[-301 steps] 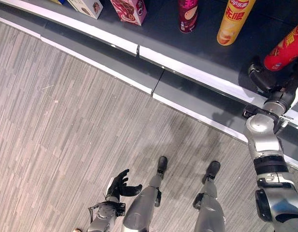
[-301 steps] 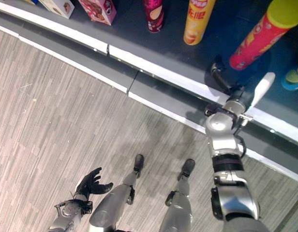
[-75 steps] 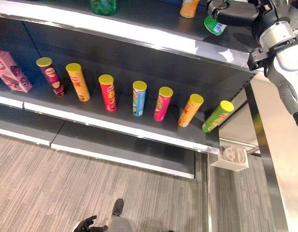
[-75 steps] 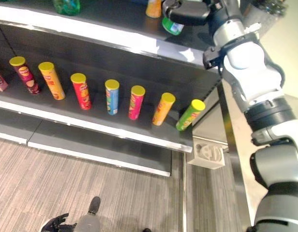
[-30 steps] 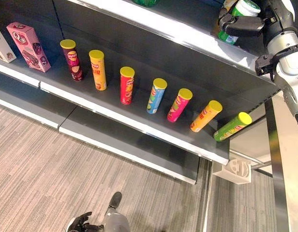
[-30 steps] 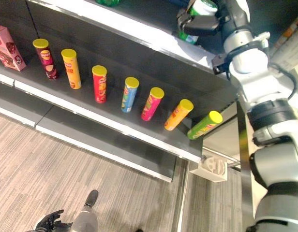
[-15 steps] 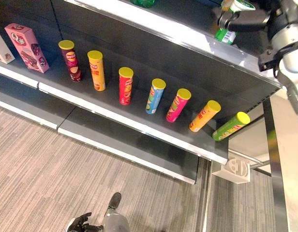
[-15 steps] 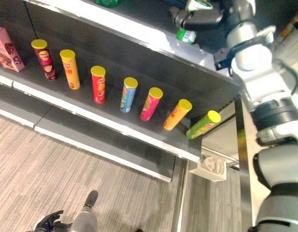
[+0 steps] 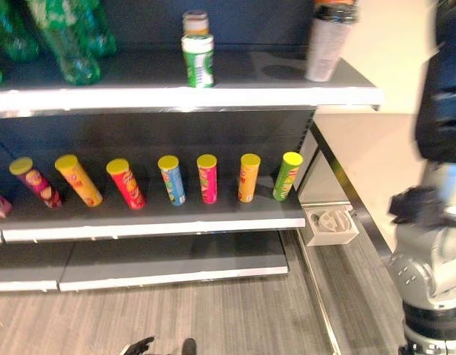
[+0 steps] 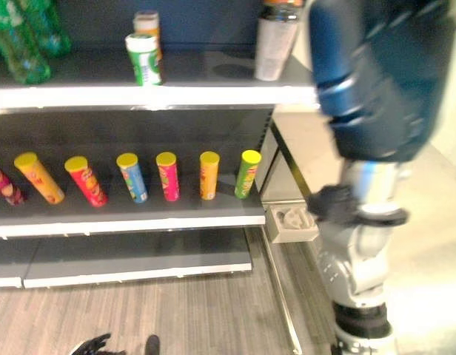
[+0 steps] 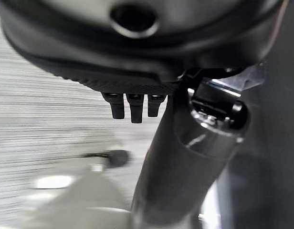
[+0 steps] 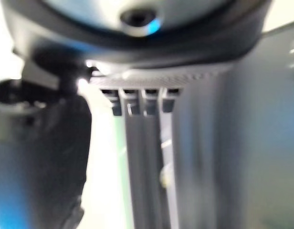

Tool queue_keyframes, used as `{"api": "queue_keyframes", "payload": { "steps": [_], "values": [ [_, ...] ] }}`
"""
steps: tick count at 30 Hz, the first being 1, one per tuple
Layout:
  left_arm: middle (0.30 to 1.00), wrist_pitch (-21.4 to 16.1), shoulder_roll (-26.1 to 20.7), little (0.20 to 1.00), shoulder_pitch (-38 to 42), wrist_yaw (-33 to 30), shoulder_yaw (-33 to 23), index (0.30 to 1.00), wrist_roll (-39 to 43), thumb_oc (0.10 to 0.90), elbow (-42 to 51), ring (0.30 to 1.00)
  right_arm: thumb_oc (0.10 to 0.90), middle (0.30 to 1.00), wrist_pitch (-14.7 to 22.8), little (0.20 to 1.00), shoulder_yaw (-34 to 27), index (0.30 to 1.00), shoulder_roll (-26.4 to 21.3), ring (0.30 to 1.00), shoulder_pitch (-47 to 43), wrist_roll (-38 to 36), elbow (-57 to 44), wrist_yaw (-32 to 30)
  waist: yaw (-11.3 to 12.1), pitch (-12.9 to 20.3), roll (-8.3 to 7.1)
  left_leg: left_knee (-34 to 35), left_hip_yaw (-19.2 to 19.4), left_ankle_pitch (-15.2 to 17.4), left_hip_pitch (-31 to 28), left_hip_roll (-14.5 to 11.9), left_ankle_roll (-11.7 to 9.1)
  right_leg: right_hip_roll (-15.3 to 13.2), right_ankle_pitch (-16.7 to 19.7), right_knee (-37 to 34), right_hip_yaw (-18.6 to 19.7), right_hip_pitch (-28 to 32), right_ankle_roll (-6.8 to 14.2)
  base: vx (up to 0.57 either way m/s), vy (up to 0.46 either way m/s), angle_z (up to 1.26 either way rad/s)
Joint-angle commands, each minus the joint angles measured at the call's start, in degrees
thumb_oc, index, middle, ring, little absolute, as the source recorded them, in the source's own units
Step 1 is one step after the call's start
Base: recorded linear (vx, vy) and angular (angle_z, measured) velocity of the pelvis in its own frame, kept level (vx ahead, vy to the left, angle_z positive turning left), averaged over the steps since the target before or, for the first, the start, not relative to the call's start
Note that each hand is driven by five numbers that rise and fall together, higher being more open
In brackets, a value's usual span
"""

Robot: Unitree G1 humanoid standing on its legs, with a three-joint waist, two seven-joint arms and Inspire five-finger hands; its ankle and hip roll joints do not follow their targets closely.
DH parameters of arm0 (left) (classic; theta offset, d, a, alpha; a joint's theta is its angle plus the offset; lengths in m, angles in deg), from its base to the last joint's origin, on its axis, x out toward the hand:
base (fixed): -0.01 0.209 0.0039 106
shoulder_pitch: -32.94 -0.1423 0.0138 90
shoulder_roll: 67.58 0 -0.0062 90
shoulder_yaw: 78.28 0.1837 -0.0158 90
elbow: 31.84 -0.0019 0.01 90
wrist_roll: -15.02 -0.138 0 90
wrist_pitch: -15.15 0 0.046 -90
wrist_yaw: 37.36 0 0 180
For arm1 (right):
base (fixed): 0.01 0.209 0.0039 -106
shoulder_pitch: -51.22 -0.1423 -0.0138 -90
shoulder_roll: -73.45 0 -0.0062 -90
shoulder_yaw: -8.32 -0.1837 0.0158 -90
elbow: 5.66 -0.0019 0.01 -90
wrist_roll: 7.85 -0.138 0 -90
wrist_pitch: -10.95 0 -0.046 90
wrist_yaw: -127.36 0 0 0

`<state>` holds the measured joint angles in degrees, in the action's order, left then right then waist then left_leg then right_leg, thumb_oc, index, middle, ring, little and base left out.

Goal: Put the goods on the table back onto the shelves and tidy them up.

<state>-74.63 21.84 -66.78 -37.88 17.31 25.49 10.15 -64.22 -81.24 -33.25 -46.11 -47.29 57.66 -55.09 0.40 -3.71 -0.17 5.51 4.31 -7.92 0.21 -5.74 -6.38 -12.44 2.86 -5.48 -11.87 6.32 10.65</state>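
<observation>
Green-labelled can [image 9: 198,61] is shown standing upright near the front edge of the upper shelf [image 9: 176,97], free of either hand, with a tall grey cup [image 9: 322,44] well to its right. Below the can, a row of crisp tubes [image 9: 169,179] is lined on the lower shelf [image 9: 154,222]. The left hand [image 9: 137,346] hangs low with fingers relaxed and apart; the right hand [image 12: 137,102] is blurred, its fingers also apart. One placement is judged complete; a return to the tabletop for further goods is called for.
</observation>
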Motion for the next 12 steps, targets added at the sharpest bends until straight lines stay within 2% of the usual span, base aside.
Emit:
{"api": "queue_keyframes", "payload": {
  "steps": [1,6,8,10,12],
  "values": [
    [0.900,-2.8,-4.8,0.900,4.5,1.2,-0.3,0.900,-2.1,0.800,0.1,0.900,0.800,0.900,-2.7,0.900,-0.7,0.900,-3.9,0.900,-4.1,-0.7,0.3,7.5,1.6,-1.2,-3.21,-0.5,2.3,10.5,-5.0,2.3,2.3,0.1,0.8,1.0,-2.7,-2.9,0.7,-0.01,-0.022,-0.19],
    [0.900,-3.4,-4.0,0.900,4.2,2.3,-0.8,0.900,-2.2,0.800,2.0,0.900,0.800,0.900,-6.5,0.900,1.5,0.900,-0.1,0.900,9.9,2.3,3.9,13.6,-0.7,-1.2,-2.06,-0.5,3.6,10.5,-5.5,1.5,1.9,0.5,0.7,0.8,-2.0,-2.9,0.5,-0.01,-0.030,-0.14],
    [0.900,-3.4,-3.6,0.900,4.2,2.4,-1.0,0.900,-2.6,0.800,2.0,0.900,0.800,0.900,-7.0,0.900,1.5,0.900,1.1,0.900,12.3,3.2,6.2,13.8,-1.1,-1.3,-1.84,-0.5,3.8,10.5,-5.6,1.4,1.9,0.6,0.7,0.7,-1.8,-3.0,0.5,-0.01,-0.022,-0.05],
    [0.900,-3.2,-2.6,0.900,4.4,2.4,-1.1,0.900,-3.1,0.800,0.2,0.900,0.800,0.900,-8.5,0.900,2.7,0.900,3.7,0.900,17.7,10.4,14.7,13.2,-2.2,-1.4,-1.39,-0.5,4.3,10.2,-5.6,1.2,1.7,0.7,0.7,0.8,-1.7,-3.2,0.4,-0.01,-0.030,-0.07],
    [0.900,-3.2,-2.4,0.900,4.3,2.3,-1.0,0.900,-3.3,0.800,-0.4,0.900,0.800,0.900,-9.3,0.900,2.2,0.900,5.5,0.900,20.0,11.1,18.3,13.0,-2.5,-1.5,-1.32,-0.5,4.4,10.3,-5.7,1.1,1.6,0.7,0.7,0.7,-1.8,-3.0,0.4,0.00,-0.011,-0.07]
  ]
}}
